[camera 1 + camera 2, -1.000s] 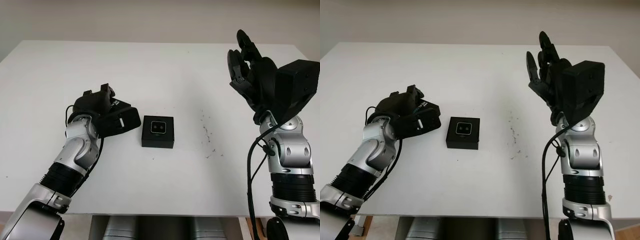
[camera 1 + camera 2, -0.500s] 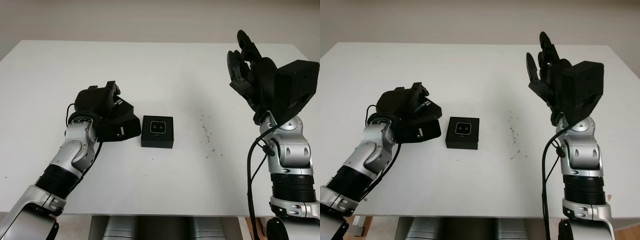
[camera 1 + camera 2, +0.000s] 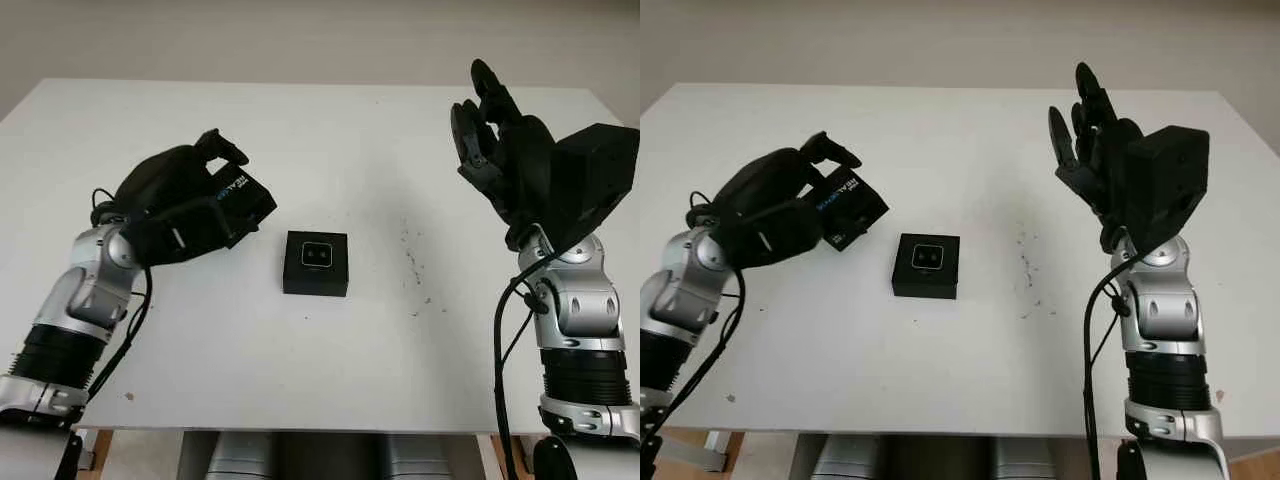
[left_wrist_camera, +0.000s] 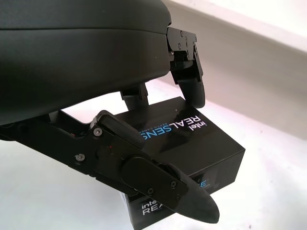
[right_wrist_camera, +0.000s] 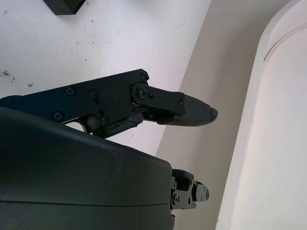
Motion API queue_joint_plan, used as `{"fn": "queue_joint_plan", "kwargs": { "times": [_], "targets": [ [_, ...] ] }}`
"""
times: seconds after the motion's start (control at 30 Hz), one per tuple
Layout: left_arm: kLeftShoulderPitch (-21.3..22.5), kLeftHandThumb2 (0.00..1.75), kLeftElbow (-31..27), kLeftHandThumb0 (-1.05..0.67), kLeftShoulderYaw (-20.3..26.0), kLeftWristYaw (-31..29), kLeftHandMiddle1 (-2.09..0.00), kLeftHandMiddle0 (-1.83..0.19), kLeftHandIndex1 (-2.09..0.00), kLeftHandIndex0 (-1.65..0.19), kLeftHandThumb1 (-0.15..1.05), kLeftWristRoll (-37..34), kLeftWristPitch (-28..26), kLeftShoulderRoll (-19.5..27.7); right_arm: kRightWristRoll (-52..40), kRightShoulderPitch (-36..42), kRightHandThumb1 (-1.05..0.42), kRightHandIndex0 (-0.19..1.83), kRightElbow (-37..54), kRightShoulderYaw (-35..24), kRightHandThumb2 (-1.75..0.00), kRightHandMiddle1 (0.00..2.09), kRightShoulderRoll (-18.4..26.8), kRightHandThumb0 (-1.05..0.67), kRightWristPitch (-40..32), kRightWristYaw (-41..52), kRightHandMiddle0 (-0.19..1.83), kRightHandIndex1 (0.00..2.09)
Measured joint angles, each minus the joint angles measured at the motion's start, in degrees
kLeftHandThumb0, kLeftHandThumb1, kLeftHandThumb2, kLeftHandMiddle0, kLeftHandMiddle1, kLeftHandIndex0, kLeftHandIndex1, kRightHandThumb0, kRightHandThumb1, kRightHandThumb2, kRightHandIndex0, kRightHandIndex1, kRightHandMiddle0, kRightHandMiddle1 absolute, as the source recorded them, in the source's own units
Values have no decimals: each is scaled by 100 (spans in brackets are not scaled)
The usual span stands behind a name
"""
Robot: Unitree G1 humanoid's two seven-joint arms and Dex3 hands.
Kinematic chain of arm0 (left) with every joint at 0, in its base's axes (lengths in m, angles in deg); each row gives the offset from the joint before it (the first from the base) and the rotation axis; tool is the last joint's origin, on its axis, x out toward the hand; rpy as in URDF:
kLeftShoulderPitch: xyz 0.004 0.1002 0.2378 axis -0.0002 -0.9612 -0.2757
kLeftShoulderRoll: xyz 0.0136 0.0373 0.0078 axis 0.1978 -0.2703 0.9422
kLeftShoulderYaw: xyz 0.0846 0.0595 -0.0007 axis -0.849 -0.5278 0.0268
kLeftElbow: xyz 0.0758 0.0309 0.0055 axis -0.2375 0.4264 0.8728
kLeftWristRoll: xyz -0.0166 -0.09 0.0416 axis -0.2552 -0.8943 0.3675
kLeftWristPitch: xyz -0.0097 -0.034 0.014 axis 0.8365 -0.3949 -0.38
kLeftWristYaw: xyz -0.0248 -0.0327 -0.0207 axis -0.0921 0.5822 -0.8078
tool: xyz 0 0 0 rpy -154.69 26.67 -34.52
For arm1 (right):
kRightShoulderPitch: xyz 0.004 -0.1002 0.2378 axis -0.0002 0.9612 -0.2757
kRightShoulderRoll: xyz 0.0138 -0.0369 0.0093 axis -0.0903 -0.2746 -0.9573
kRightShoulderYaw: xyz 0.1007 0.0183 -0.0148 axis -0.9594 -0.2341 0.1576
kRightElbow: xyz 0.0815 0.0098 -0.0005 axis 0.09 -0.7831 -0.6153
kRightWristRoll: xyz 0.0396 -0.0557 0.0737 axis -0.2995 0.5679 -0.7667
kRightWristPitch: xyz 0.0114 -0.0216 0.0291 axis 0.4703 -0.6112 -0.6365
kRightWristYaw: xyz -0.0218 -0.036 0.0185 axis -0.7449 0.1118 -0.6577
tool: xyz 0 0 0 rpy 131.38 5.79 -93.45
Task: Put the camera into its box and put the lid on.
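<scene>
Above the counter's (image 3: 330, 400) left side | left hand (image 3: 175, 205) grips lid (image 3: 240, 200), lifted clear to carry over | box (image 3: 316, 263) with camera (image 3: 317, 255) inside sits mid-counter, uncovered | right hand (image 3: 495, 135) raised, open, holding nothing

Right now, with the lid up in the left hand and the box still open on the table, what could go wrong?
The left hand holds the lid tilted and off to one side of the box; lowered like that, it may land crooked. In the left wrist view the fingers grip its top and side, so they could get in the way as it seats. The right hand is raised and open, not steadying the box.
</scene>
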Motion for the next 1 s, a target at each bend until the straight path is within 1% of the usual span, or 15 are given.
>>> {"fn": "queue_joint_plan", "kwargs": {
  "times": [0.13,0.33,0.43,0.5,0.53,0.6,0.7,0.8,0.9,1.0],
  "targets": [
    [107,5,90,-10,139,-360,-142,-31,-144,-24,93,-411,419,136,2,1,-105,-1,9,2,-55,6,0,-55,-101,-53,-1,6],
    [257,6,181,-10,269,-901,-143,-33,-146,-25,94,-907,992,235,-153,1,-105,-5,6,0,-59,4,-1,-59,-64,78,-4,4],
    [270,6,193,-14,241,-1050,-152,-34,-146,-27,94,-882,1264,294,-186,1,-105,-5,3,-1,-64,5,-1,-62,-4,109,-4,4],
    [270,6,187,-15,166,-1132,-148,-34,-144,-26,95,-824,1431,301,-193,1,-105,-4,3,5,-65,5,-1,-62,21,111,-3,5],
    [269,6,180,-14,131,-1162,-146,-35,-143,-27,95,-802,1472,301,-194,1,-105,-4,3,12,-66,4,-3,-62,32,115,-4,5],
    [267,5,140,-11,92,-1292,-150,-37,-143,-27,95,-835,1506,294,-222,2,-105,-5,3,14,-66,4,-7,-63,51,134,-4,5],
    [249,5,-10,-12,20,-1454,-154,-36,-144,-26,94,-877,1604,236,-240,4,-105,-6,3,28,-67,4,-7,-64,50,179,-5,4],
    [171,5,-100,-10,-88,-1469,-158,-36,-147,-27,92,-850,1780,142,-238,5,-105,-6,3,39,-66,4,-7,-64,50,183,-5,4],
    [147,5,-38,-12,-203,-1466,-165,-33,-153,-27,92,-790,2090,86,-238,5,-105,-5,3,42,-65,4,-7,-64,50,181,-4,5],
    [156,5,212,-13,-301,-1309,-168,-31,-155,-27,92,-596,2593,48,-240,6,-105,-5,0,41,-64,5,-7,-64,50,181,-3,5]
  ]
}}
